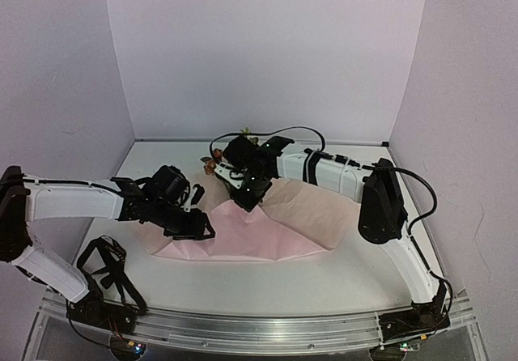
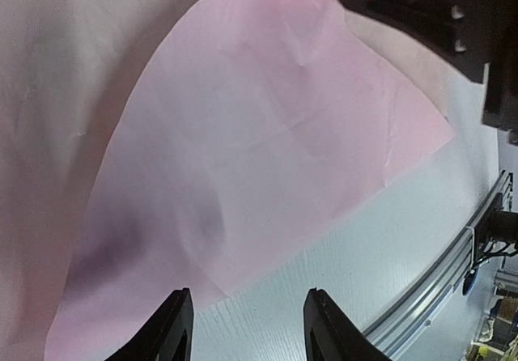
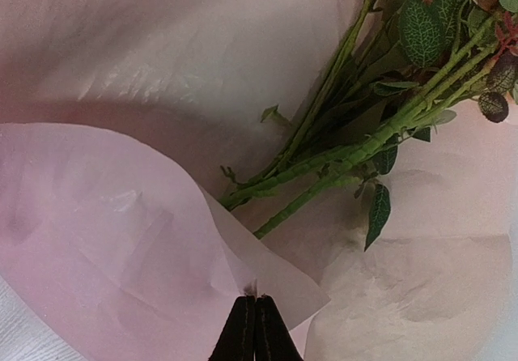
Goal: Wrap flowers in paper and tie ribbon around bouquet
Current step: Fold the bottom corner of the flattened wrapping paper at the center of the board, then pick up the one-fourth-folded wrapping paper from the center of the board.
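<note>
One large pale pink paper sheet (image 1: 267,233) sprawls across the white surface (image 1: 340,284), thin green-stemmed flowers (image 3: 340,157) lying on it, their heads mostly cut off. Right hand (image 3: 255,329) clamps shut on a curled paper edge; left hand (image 2: 248,298) hovers part-open, empty.

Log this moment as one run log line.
step: wrapping | right gripper: shut on edge of paper | left gripper: open, empty, at paper's edge | flowers: stems lying on paper

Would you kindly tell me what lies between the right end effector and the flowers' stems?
Only the paper: the right wrist view shows its curled fold running from the right end effector to the flowers.
</note>
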`<state>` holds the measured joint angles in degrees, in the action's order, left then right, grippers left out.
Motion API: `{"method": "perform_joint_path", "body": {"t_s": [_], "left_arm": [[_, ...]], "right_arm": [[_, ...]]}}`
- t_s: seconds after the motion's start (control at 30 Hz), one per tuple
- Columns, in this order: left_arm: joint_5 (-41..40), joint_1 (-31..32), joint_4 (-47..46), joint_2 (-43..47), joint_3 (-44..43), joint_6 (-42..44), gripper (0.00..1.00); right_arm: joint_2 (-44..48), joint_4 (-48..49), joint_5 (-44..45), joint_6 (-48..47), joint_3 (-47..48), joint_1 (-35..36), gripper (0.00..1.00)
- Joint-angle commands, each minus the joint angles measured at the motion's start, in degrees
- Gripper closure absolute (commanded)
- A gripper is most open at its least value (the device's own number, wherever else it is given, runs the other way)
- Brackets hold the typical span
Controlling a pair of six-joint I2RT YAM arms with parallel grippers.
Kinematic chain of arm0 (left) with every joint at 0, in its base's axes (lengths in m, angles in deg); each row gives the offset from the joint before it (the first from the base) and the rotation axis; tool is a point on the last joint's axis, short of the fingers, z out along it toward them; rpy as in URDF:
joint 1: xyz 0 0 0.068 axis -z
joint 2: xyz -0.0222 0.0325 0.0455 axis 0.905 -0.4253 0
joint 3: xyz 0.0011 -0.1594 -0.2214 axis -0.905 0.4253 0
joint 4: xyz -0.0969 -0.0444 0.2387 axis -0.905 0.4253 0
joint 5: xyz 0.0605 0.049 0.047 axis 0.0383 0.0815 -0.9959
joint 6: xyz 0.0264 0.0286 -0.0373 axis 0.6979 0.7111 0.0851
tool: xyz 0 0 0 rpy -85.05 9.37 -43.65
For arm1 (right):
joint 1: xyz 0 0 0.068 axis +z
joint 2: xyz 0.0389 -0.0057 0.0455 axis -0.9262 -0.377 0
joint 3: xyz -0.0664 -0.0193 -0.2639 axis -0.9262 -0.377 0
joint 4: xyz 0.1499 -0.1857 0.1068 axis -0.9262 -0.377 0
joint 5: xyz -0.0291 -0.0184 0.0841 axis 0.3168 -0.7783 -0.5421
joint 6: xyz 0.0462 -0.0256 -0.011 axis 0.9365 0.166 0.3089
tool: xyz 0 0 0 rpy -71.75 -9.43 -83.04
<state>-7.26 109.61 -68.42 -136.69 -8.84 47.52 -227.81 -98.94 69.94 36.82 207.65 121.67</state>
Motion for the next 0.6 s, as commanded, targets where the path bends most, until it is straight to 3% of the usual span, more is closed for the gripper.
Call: {"method": "perform_joint_path", "body": {"t_s": [0.0, 0.17, 0.27, 0.37, 0.47, 0.57], "left_arm": [[0.4, 0.3, -4.9, -4.8, 0.1, -1.2, 0.53], [-2.3, 0.2, -6.0, -10.9, -0.5, -3.1, 0.57], [-4.4, 0.2, -5.8, -12.9, -1.6, -4.5, 0.57], [-6.1, 0.2, -6.0, -13.8, -2.5, -5.0, 0.57], [-6.4, 0.2, -6.0, -14.1, -3.3, -5.1, 0.57], [-6.3, 0.2, -6.1, -14.4, -3.7, -4.8, 0.57]], "right_arm": [[0.7, 1.5, 3.4, 1.2, 2.7, -0.8, 0.98], [4.1, 1.5, 3.5, 3.5, 0.9, -1.2, 0.75], [9.2, 1.5, 3.8, 5.8, -3.8, -1.2, 0.47], [15.4, 1.5, 4.0, 10.4, -9.9, -1.2, 0.31], [22.7, 1.5, 4.1, 15.8, -18.5, -1.2, 0.20], [29.6, 1.8, 3.6, 22.0, -27.2, -1.2, 0.18]]}}
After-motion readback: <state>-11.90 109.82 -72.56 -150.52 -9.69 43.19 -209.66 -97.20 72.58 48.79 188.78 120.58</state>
